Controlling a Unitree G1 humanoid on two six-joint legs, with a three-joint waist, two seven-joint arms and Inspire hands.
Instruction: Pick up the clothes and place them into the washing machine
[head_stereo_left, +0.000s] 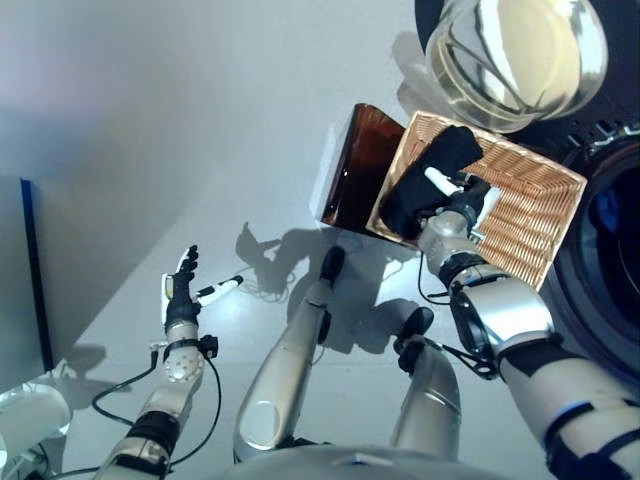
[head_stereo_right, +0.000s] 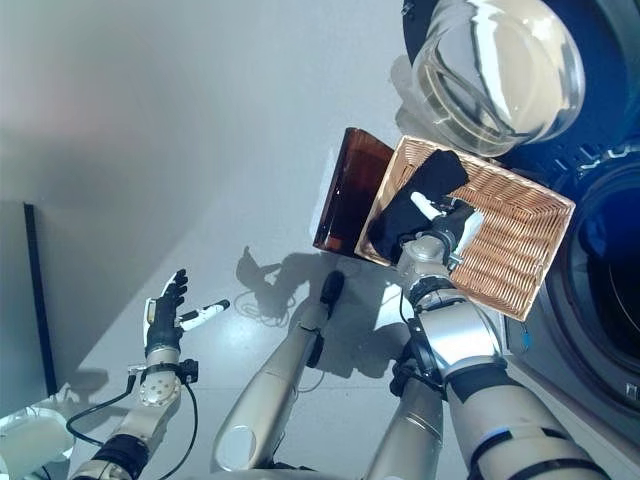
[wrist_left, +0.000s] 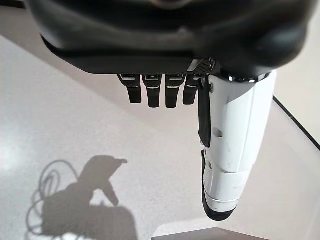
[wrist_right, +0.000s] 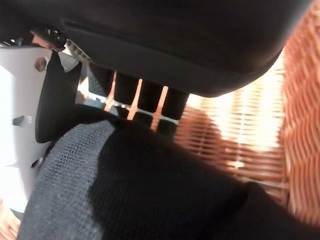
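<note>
Far left: left hand (head_stereo_left: 181, 292) held over bare grey floor (head_stereo_left: 200, 130), well apart from everything else, fingers (wrist_left: 150, 92) straight and side by side, white-capped thumb (wrist_left: 232, 150) jutting off to one side, nothing in it. Moving right: a brown translucent stand on the floor, with a wicker basket (head_stereo_left: 540, 215) resting on top of it. Inside the basket, at its left end, black clothes (head_stereo_left: 425, 180) in a heap, draped up toward the far rim. Right hand (head_stereo_left: 462, 200) down in the basket, right on the near edge of that heap; from the wrist, dark fingers (wrist_right: 150, 95) reaching down behind the cloth with their tips hidden, white thumb cover (wrist_right: 20, 110) beside the fabric — cannot tell whether closed on the cloth or merely resting against it. Beyond the basket, on its far side: washing machine's round glass door (head_stereo_left: 520, 50) swung open. Far right: dark drum opening (head_stereo_right: 610, 260) of the machine, just beside the basket's right end.
</note>
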